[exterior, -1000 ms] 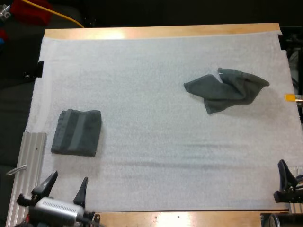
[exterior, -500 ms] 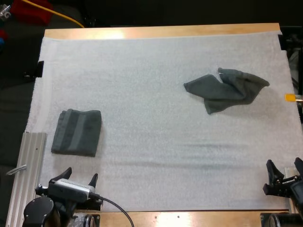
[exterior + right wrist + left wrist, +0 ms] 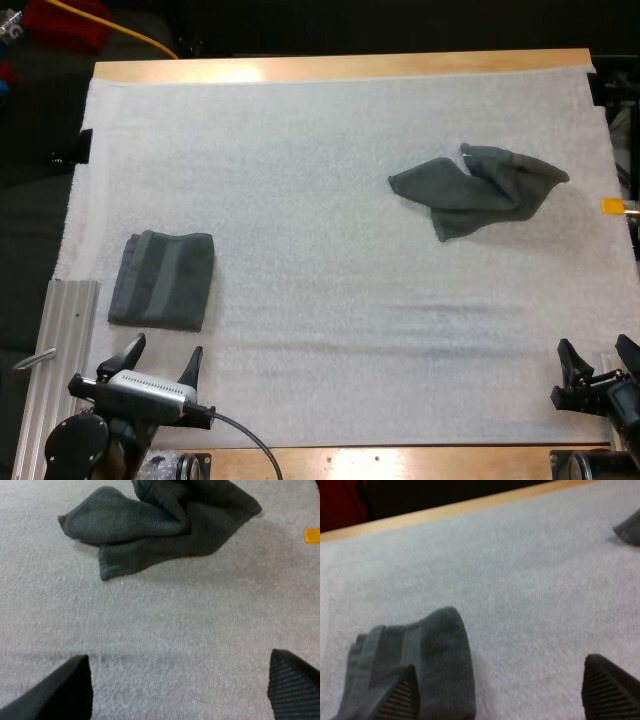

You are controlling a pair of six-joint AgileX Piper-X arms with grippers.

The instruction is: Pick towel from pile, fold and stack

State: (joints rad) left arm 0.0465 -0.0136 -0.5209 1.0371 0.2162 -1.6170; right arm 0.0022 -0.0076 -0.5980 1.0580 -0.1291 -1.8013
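Note:
A crumpled dark grey-green towel [image 3: 476, 187] lies on the white mat [image 3: 330, 260] at the right, also ahead of my right gripper [image 3: 180, 687] as the crumpled towel [image 3: 160, 522]. A folded towel [image 3: 162, 279] rests near the mat's left edge; its near end, the folded towel [image 3: 415, 667], lies just ahead of my left gripper [image 3: 500, 692]. My left gripper [image 3: 160, 357] stands open at the mat's front left, just short of the folded towel. My right gripper [image 3: 597, 360] stands open at the front right, well short of the crumpled towel. Both hold nothing.
A ribbed metal rail [image 3: 58, 360] runs along the table's left front beside the left arm. The wooden table edge [image 3: 340, 66] borders the mat at the far side. Open mat lies between the two towels.
The left gripper came forward a little toward the folded towel. The right gripper shifted inward from the right edge. Both towels stayed put.

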